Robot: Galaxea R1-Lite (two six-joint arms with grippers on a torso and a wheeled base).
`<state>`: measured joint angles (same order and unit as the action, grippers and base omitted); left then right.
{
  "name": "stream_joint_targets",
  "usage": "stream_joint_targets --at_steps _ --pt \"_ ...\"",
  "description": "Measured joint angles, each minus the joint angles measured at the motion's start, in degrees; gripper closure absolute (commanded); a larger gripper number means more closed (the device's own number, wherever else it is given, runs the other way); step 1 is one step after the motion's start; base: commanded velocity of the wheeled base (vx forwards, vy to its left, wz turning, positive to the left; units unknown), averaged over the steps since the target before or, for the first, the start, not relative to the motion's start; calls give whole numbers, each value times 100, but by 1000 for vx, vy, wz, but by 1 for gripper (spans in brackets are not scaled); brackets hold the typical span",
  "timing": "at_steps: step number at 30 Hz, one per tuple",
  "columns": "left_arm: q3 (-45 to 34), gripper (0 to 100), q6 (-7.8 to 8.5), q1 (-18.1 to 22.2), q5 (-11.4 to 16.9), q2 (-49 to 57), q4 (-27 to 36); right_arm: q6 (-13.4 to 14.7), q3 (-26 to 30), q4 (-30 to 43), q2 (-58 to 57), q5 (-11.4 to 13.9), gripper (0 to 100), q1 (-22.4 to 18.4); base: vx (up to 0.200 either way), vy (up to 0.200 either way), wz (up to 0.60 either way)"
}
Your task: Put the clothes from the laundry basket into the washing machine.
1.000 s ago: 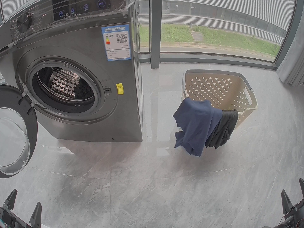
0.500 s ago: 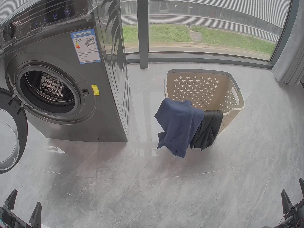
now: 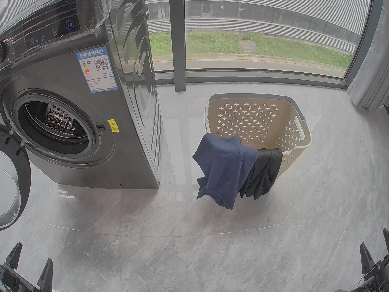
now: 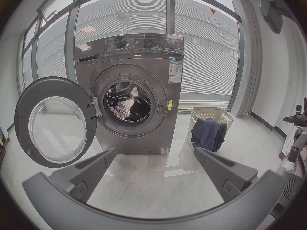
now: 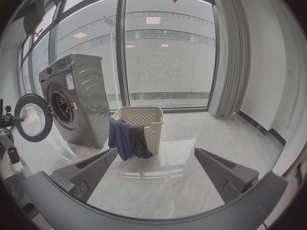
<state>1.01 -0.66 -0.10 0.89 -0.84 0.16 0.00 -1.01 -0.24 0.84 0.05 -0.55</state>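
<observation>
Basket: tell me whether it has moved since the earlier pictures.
No. The whole head view has shifted, so the camera moved; the basket keeps its place beside the washer and window post.

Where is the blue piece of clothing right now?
In the head view, the blue garment hangs over the laundry basket's near rim, right of the washing machine, with the black garment beside it on its right.

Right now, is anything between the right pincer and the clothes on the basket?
Nothing visible: only floor lies between the right pincer and the blue garment and black garment draped over the laundry basket.
</observation>
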Motion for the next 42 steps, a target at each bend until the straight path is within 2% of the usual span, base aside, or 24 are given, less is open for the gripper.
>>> stream_joint_targets --at_steps 18,27,32,42 --pt "0 0 0 0 0 -4 2 0 0 0 4 2 0 -5 0 -200 0" --pt "0 0 -18 2 0 -6 2 0 0 0 4 2 0 -7 0 0 0" --pt "0 0 -21 -1 0 -6 2 0 0 0 4 2 0 -7 200 0 0" --pt "0 0 -43 0 -10 -9 2 0 0 0 9 2 0 -7 0 -20 0"
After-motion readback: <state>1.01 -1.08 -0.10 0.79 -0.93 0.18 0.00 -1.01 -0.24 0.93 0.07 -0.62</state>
